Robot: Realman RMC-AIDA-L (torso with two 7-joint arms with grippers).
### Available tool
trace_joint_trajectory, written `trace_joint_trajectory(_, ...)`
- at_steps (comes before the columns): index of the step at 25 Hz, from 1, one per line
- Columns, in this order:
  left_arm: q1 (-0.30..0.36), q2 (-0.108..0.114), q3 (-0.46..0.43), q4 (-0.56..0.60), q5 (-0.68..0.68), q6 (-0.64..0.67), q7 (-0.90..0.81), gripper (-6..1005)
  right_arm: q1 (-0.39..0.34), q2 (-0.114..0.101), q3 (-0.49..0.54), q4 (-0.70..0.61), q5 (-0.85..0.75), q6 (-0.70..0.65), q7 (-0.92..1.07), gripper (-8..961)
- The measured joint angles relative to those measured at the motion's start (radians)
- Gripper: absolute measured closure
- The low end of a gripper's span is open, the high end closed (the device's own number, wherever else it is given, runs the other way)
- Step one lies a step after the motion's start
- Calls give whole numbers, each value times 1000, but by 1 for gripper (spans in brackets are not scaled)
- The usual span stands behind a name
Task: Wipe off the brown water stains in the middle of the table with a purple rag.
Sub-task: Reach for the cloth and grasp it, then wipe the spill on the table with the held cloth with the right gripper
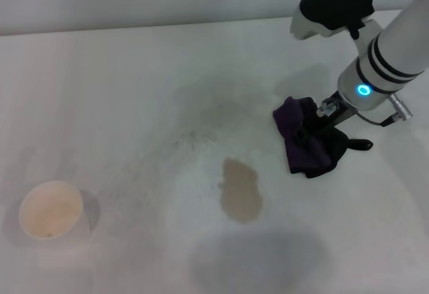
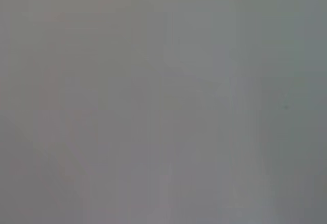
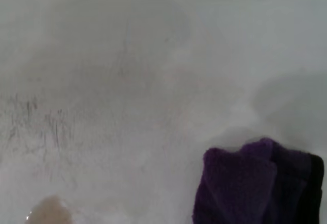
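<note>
Here, right gripper buried in purple rag, grasp indiscernible, brown water stains apart, left wrist view blank.

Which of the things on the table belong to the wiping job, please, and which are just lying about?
Part of the job:
- purple rag, with the right gripper down on it
- brown water stains, apart from the rag, not yet wiped
- table

Just lying about:
- white paper cup, upright near the robot's left
- faint grey speckles

Purple rag right of brown water stains (apart); cup far left on table.
</note>
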Motion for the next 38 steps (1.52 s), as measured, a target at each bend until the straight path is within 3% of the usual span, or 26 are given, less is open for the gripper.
trace_joint_trajectory(3,0,0,0,0,-1,0,0,132,9,0,-9,10,0,-4,2,578)
trace_joint_trajectory(9,0,-1,0,0,-1,-13,0,133,15,1,-16,8,0,-8,0,580)
trace_joint_trajectory(14,-1,-1,0,0,-2,-14,0,132,17,0,-23,11,0,-13,-1,772)
trace_joint_trajectory(20,-6,-2,0,0,-4,-14,0,133,23,3,-62,-3,7,-12,1,857)
trace_joint_trajectory(28,-10,-1,0,0,-13,-22,0,133,42,10,-210,-103,40,-6,58,856)
trace_joint_trajectory(38,-12,-3,0,0,-14,-22,22,133,84,10,-386,-131,157,-14,69,856)
